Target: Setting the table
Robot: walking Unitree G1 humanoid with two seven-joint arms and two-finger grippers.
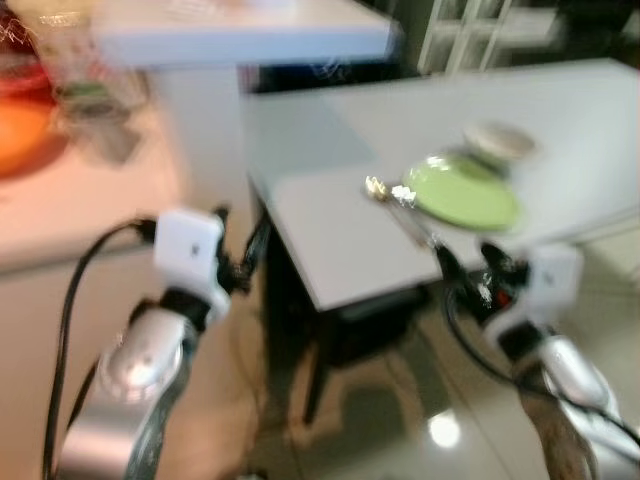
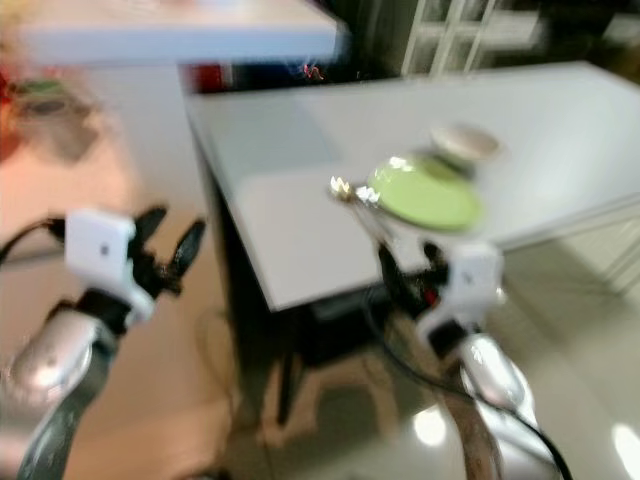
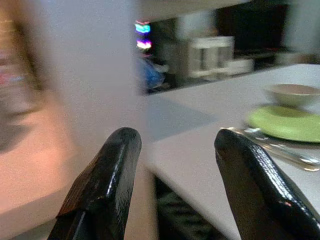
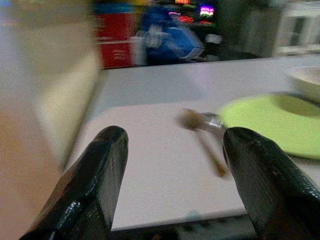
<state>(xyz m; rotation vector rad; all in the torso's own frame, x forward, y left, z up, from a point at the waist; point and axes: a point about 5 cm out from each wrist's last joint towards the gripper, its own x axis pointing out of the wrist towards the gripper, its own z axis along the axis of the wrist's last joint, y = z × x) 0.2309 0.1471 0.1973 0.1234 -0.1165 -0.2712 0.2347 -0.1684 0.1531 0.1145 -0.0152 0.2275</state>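
A lime green plate lies near the front edge of the white table. A small pale bowl rests at the plate's far rim. Shiny cutlery lies just left of the plate, also seen as a blurred spoon. My right gripper hovers open in front of the table edge, below the plate, with nothing between its fingers. My left gripper is open and empty, left of the table's corner. All views are blurred.
A pale counter with orange and glassy items stands at the left. A white slab juts out above it. White cabinets sit behind the table. Glossy tiled floor lies below. Red and blue items are beyond the table.
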